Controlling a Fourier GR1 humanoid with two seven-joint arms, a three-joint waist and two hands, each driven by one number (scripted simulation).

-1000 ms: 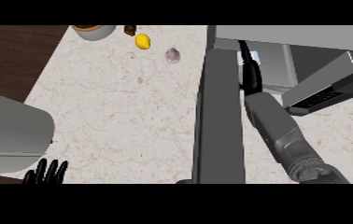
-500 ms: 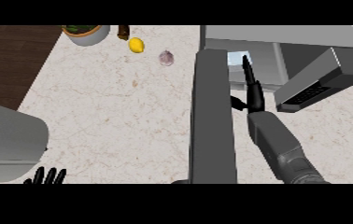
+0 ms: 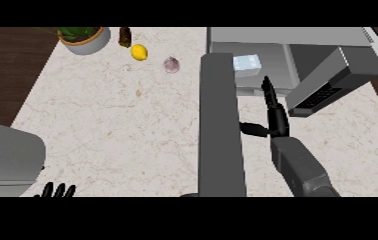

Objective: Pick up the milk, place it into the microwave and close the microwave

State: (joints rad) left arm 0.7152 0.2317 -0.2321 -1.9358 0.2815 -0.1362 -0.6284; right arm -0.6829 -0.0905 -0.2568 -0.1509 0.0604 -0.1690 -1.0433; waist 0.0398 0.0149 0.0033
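Grey microwave door [image 3: 221, 129] ajar | right robot hand [image 3: 272, 115] (fingers straight) beside its edge

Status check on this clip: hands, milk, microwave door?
Right hand open, fingers straight, beside open microwave door. Left hand resting at lower edge. Milk inside microwave. Door not yet closed.

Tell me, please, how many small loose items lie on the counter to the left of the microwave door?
3, all near the far edge: a dark bottle beside the potted plant, a lemon, and a purplish garlic bulb nearest the door. More may hide behind the door.
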